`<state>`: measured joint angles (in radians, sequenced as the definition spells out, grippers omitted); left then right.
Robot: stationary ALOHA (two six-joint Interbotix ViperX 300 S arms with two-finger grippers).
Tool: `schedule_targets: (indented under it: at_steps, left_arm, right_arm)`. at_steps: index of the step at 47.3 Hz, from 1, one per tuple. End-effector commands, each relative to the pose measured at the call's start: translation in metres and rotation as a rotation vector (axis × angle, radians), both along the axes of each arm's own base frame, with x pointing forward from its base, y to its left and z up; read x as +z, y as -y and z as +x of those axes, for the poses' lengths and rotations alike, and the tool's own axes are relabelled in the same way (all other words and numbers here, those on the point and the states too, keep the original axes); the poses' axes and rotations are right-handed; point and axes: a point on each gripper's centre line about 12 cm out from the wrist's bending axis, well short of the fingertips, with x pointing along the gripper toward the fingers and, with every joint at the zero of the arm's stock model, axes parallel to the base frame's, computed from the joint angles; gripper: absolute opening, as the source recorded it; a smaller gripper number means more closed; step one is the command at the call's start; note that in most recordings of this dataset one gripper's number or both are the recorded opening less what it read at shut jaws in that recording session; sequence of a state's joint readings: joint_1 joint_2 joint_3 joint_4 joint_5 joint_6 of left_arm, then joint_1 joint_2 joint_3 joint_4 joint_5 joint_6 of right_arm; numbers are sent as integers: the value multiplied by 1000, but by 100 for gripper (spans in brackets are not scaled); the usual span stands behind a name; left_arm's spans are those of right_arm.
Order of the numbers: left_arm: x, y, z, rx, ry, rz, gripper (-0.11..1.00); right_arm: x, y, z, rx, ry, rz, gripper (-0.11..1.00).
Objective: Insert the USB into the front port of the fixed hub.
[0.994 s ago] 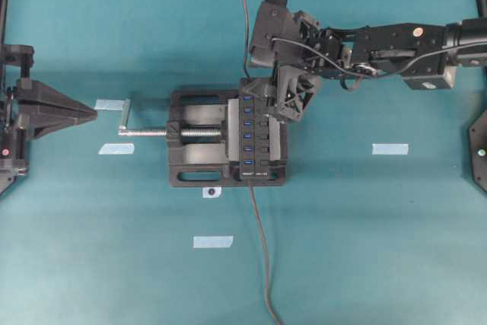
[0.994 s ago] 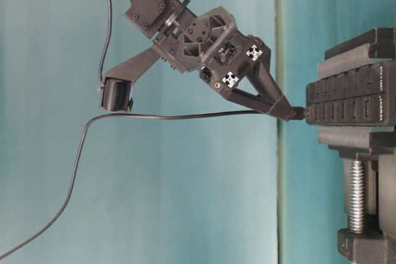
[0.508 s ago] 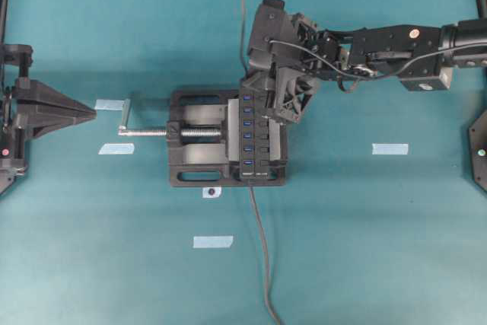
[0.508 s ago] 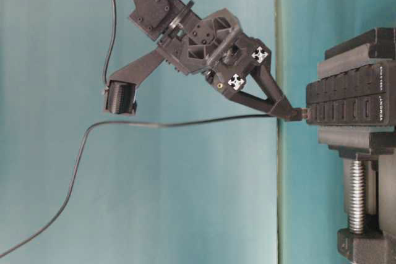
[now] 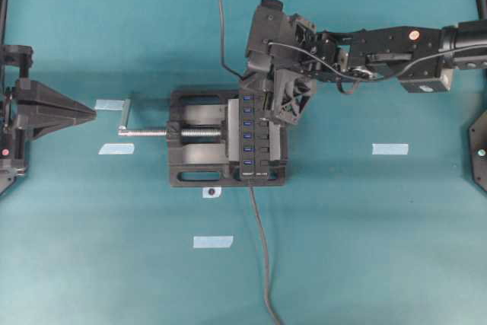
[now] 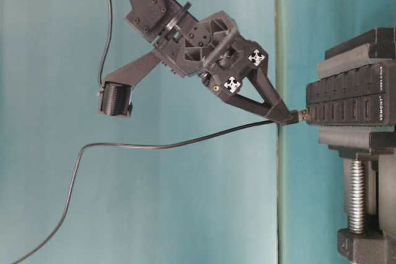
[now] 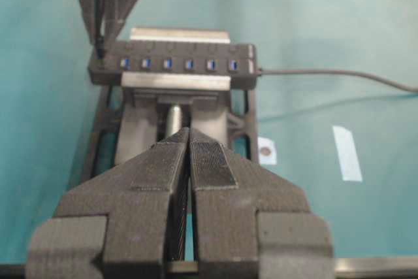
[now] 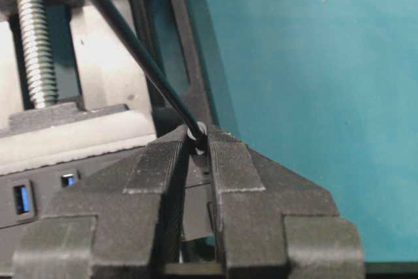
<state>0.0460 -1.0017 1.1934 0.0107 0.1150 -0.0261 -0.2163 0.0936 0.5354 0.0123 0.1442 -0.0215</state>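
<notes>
**Plug at the port**

My right hand [image 6: 286, 117] pinches the USB [image 6: 296, 116] by its stiff black body, its metal tip at the end port of the fixed hub [image 5: 251, 136], clamped in the vise [image 5: 198, 138] on the bench. The light, springy cable [image 6: 154, 146] trails behind. The arm reaches in slanted; my left hand [image 7: 189, 161] idles, pressed together.

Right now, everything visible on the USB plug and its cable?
The USB is a small black plug with a short metal tip, pinched between the right gripper fingertips, lying level at the end of the fixed hub. Whether it is fully seated cannot be told. Its thin black cable sags away from the plug and runs loose out of frame.
</notes>
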Motion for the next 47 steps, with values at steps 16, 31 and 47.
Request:
schedule_targets:
  at_steps: [16, 31, 47]
  left_arm:
    - [6, 0, 1, 2, 21, 1, 0]
    - [5, -1, 0, 10, 21, -22, 0]
    - [5, -1, 0, 10, 21, -22, 0]
  right_arm:
    - [40, -8, 0, 20, 100, -23, 7]
    - [60, -15, -6, 33, 145, -28, 7]
    - [61, -20, -13, 38, 147, -23, 7]
